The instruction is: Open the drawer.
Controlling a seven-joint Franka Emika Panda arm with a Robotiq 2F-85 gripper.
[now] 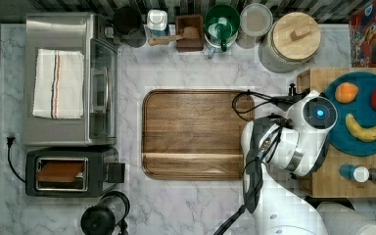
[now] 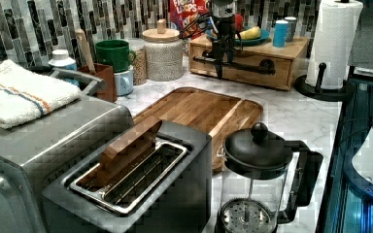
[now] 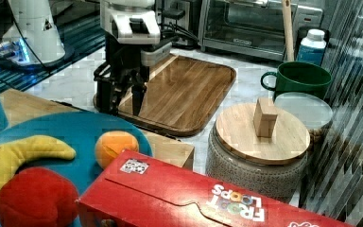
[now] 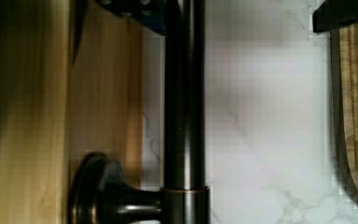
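The drawer [image 2: 252,68] is a light-wood box at the back of the counter, its front [image 4: 107,93] looking flush with the box. A long black bar handle [image 2: 243,66] [image 4: 184,112] runs across it. My gripper [image 4: 240,11] [image 3: 123,101] [image 2: 219,68] hangs over the handle and is open. One finger [image 4: 135,9] is above the gap between the bar and the drawer front. The other finger [image 4: 345,14] is out over the marble, well away from the bar. In the top view the arm [image 1: 293,137] covers the handle.
A walnut tray [image 1: 196,134] lies just in front of the drawer. On the box stand a blue plate [image 1: 360,115] with fruit and small shakers [image 1: 355,172]. A lidded jar [image 3: 260,146], a cereal box [image 3: 194,198] and a paper-towel stand [image 2: 332,48] are close by.
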